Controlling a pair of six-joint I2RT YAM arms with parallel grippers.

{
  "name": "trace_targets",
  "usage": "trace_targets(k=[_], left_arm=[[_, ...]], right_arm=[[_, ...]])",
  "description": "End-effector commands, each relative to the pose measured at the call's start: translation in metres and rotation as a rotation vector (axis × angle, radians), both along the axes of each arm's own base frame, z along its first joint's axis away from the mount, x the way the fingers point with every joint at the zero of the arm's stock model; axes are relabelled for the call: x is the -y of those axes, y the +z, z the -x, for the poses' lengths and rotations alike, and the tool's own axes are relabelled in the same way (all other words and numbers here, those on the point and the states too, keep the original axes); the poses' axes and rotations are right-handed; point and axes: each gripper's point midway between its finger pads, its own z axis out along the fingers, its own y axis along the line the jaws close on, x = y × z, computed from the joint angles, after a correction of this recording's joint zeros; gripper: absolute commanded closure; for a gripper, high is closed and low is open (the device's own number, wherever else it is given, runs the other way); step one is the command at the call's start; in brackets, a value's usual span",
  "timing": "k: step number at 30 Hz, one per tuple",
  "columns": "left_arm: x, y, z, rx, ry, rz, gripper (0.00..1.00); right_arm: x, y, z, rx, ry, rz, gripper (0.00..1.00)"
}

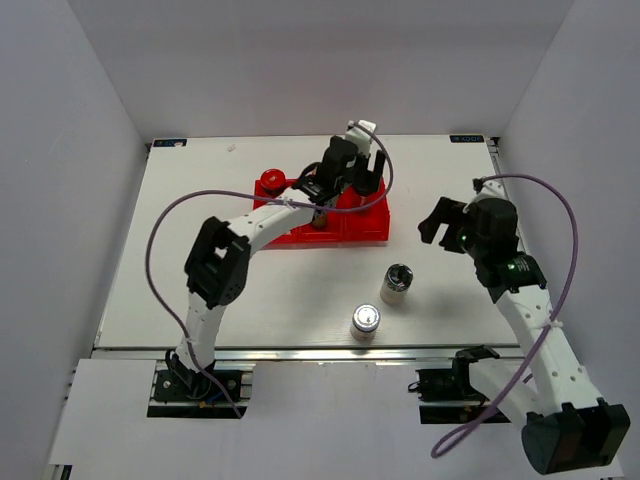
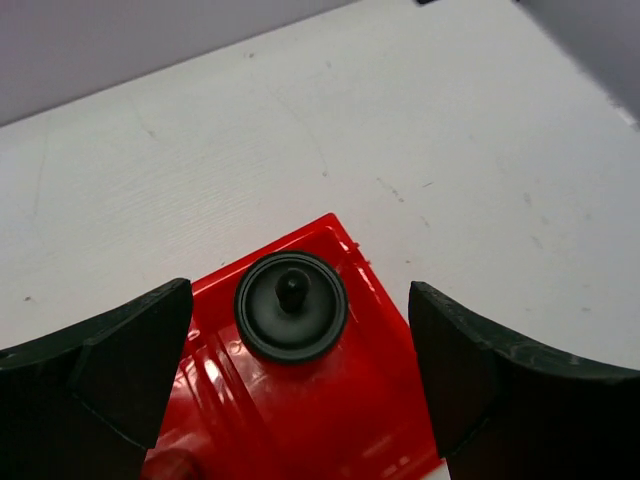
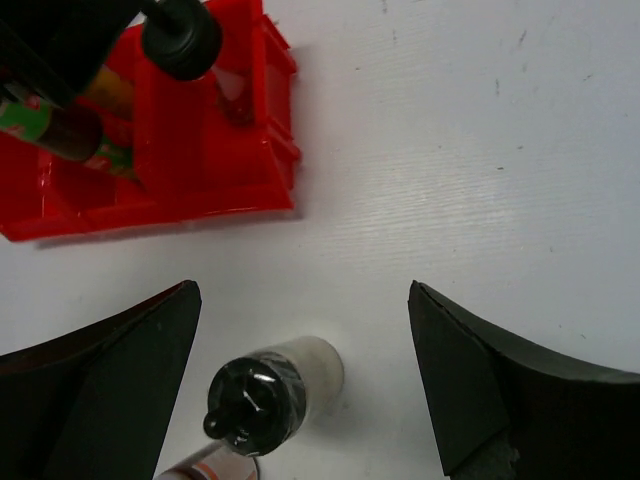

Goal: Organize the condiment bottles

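A black-lidded jar stands in the end compartment of the red bins. My left gripper hangs open right above it, a finger on each side and not touching it. From above, the left gripper is over the right part of the red bins, and a red-lidded jar sits at their left end. A dark-lidded jar and a silver-lidded jar stand on the table. My right gripper is open and empty in the air behind and to the right of the dark-lidded jar.
More bottles with coloured labels lie in the red bins, beside the black-lidded jar. The top of another bottle shows at the bottom of the right wrist view. White walls enclose the table.
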Motion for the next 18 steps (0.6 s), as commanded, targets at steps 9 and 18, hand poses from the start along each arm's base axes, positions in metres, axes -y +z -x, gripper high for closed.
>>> trace_targets(k=[9,18], left_arm=[[-0.086,0.101,0.150,-0.110,-0.002,0.194,0.02],[-0.183,0.028,0.239,-0.289,0.178,0.246,0.02]], right_arm=[[-0.059,-0.049,0.071,-0.180,0.178,0.162,0.11],[-0.069,-0.092,0.081,-0.266,0.198,0.319,0.11]])
